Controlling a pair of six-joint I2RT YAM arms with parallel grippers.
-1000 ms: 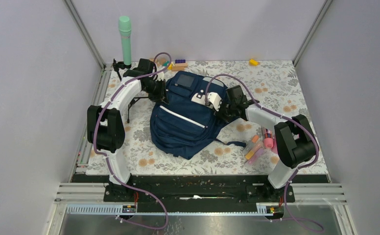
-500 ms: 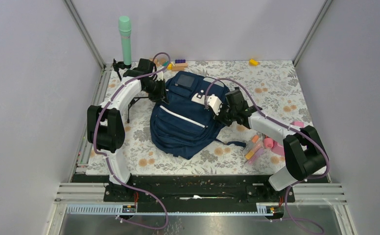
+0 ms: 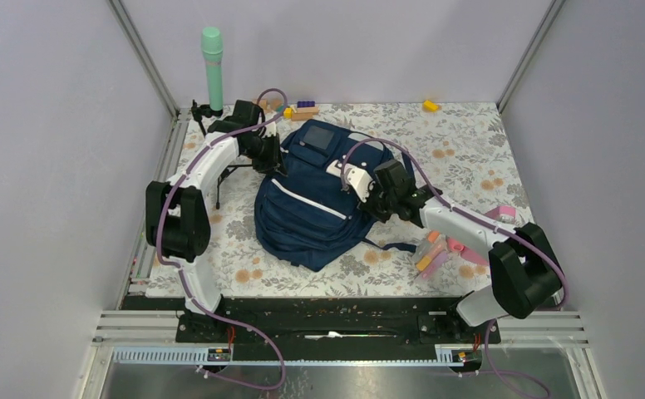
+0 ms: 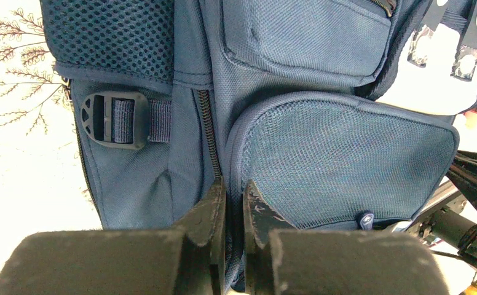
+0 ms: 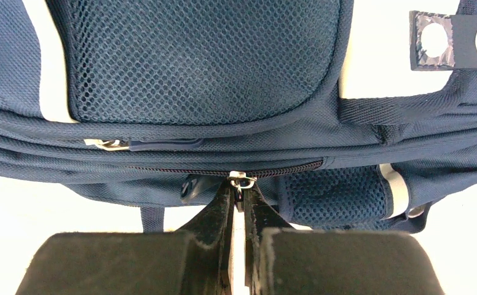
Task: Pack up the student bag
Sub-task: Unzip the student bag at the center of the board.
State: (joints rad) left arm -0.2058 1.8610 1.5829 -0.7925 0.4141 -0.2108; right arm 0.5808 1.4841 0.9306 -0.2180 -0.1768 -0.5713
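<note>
**Both grippers clamped on the student bag**

My right gripper (image 5: pixel 239 192) is clenched on the small metal zipper pull (image 5: pixel 241 180), which sits partway along a dark zip line along the bag's edge, just below a mesh panel (image 5: pixel 199 61). My left gripper (image 4: pixel 233 195) is pressed almost shut, with navy fabric of the student bag (image 3: pixel 311 208) pinched in the narrow gap beside a second zip. A grey strap buckle (image 4: pixel 113 112) lies to one side of that grip and a mesh pocket (image 4: pixel 346 160) to the other.

In the top view the bag lies flat in the middle of the flower-patterned table (image 3: pixel 469 150), the left arm meeting its far-left corner and the right arm its right edge. A green cylinder (image 3: pixel 212 71) stands upright beyond the bag's far-left corner. A yellow block (image 3: pixel 430 105) lies well beyond the bag's far-right side. Pink and orange items (image 3: pixel 435 249) lie near the bag's right side; I cannot tell what they are.
</note>
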